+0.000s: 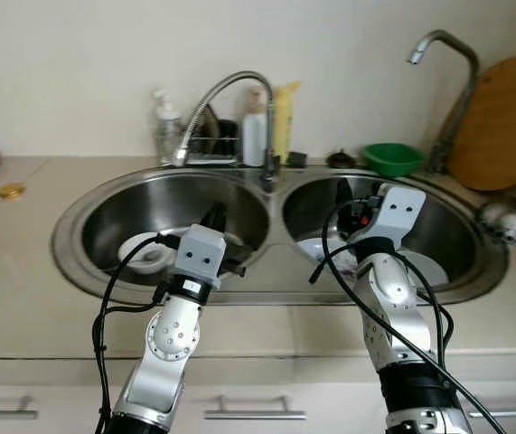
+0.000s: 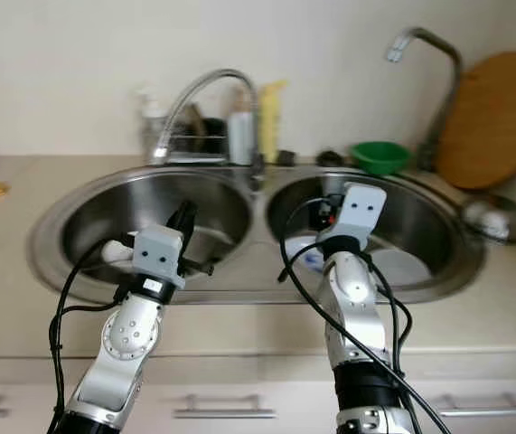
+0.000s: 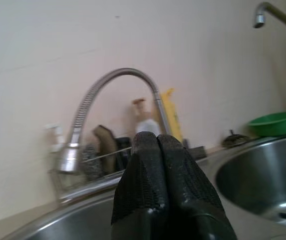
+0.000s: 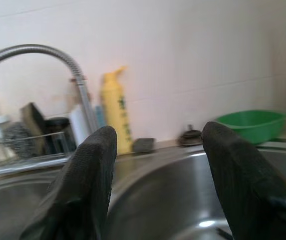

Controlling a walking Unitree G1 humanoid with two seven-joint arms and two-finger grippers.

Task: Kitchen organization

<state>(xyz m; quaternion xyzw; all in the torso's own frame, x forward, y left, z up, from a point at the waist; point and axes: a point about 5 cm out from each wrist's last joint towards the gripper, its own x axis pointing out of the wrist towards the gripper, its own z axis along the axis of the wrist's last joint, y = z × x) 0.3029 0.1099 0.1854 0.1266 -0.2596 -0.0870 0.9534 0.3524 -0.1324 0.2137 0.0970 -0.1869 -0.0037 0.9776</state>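
Over the sink [image 1: 77, 271], left gripper [image 3: 164, 150] pressed together, right gripper [image 4: 158, 165] spread, both empty. Plate [image 1: 145, 253] likely brittle, slippery; grip at rim.

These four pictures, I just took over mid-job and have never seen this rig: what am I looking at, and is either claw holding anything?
It is a humanoid robot at a double kitchen sink. The two wide pictures come from its head, looking down; the other two come from cameras on its wrists, looking along the black fingers.

The left claw is shut and holds nothing, hovering over the left basin. The right claw is open and holds nothing, over the right basin.

White dishes lie in both basins. Behind the sink stand a bendy faucet, a yellow bottle, a green bowl and a round wooden board leaning on the wall.
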